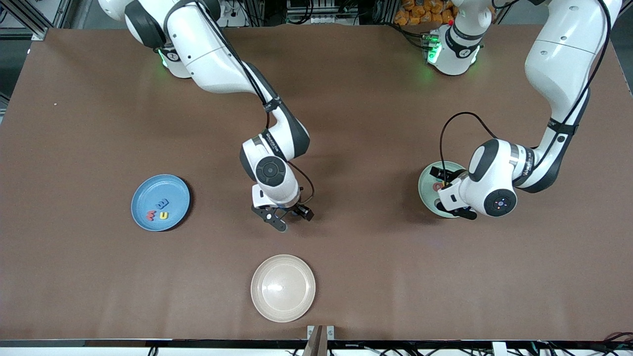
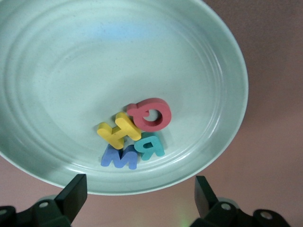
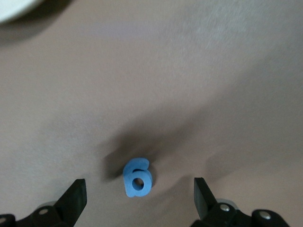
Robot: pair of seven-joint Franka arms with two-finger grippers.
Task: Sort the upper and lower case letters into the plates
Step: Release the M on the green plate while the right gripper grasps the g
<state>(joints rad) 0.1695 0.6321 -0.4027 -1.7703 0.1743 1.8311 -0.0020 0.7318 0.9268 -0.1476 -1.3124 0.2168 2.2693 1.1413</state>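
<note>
Front view: the brown table carries three plates, with the sky-blue plate toward the right arm's end, the mint-green plate toward the left arm's end, and a beige plate between them and nearer the camera. Three letters, blue, red and yellow, lie in the blue plate. The left gripper hangs over the green plate, and its wrist hides much of that plate from the front. Left wrist view shows its jaws spread and holding nothing, above four letters clustered in the green plate: red Q, yellow H, teal R and blue M, touching one another. The right gripper hovers mid-table, jaws spread, over a small blue piece lying alone on the bare table between its fingers.
</note>
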